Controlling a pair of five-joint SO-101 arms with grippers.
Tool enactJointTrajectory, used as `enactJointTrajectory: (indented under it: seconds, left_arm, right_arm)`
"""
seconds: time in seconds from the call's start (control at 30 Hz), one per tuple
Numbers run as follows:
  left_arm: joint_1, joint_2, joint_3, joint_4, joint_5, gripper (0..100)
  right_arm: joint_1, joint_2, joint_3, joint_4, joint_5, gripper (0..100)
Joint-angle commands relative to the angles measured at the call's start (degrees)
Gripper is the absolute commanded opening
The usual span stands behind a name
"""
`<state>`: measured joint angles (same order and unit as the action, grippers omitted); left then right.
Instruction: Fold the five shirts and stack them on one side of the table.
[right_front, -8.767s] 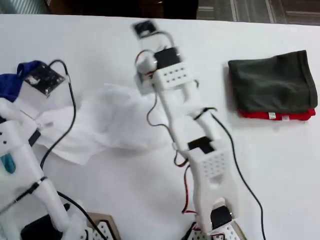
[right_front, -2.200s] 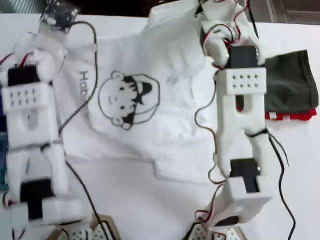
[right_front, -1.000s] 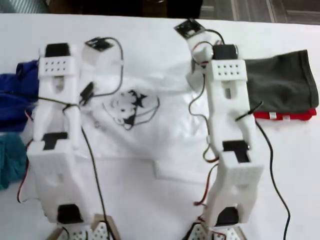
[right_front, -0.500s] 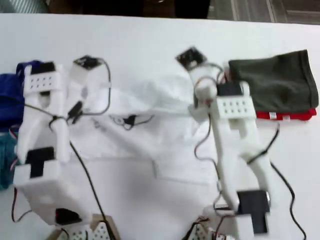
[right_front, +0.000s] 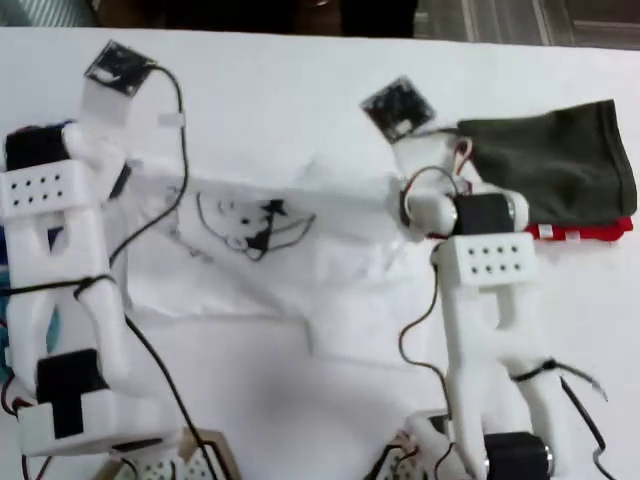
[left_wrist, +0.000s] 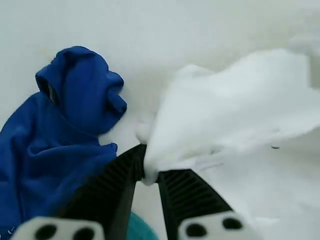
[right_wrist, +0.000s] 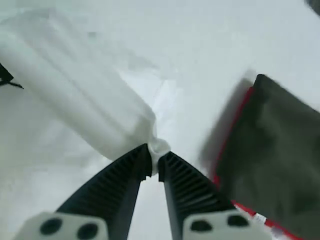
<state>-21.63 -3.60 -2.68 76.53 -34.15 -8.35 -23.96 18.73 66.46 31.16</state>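
Note:
A white shirt (right_front: 270, 250) with a cartoon print lies rumpled across the middle of the table, its far edge lifted into a fold. My left gripper (left_wrist: 150, 175) is shut on that edge's left corner, and shows in the high view as the left gripper (right_front: 130, 168). My right gripper (right_wrist: 155, 162) is shut on a bunched right corner of the white shirt (right_wrist: 85, 90), close to the stack, and stands in the high view as the right gripper (right_front: 398, 192). A folded dark green shirt (right_front: 550, 165) lies on a folded red shirt (right_front: 575, 230) at the right.
A crumpled blue shirt (left_wrist: 60, 130) lies just left of the left gripper, with a teal cloth (left_wrist: 140, 231) beside it. The dark green shirt (right_wrist: 280, 150) with the red shirt (right_wrist: 235, 125) under it sits a short way from the right gripper. Bare table (right_front: 300, 90) stretches behind.
Over the last seconds both grippers drew the white shirt's far edge toward the front. Since half a second ago the left arm has swung left and the print shows more.

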Motion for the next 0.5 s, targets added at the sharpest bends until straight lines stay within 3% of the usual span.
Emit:
enactJointTrajectory:
  seconds: [0.0, 0.47]
  left_arm:
    - [-0.7, -3.3, -1.7, -3.3, 1.1, 2]
    - [-1.1, -3.8, -0.7, 0.3, 0.4, 2]
  right_arm:
    - [1.1, -2.2, -4.5, -1.0, 0.0, 2.0]
    - [1.0, -2.3, -4.6, 2.3, -0.7, 2.0]
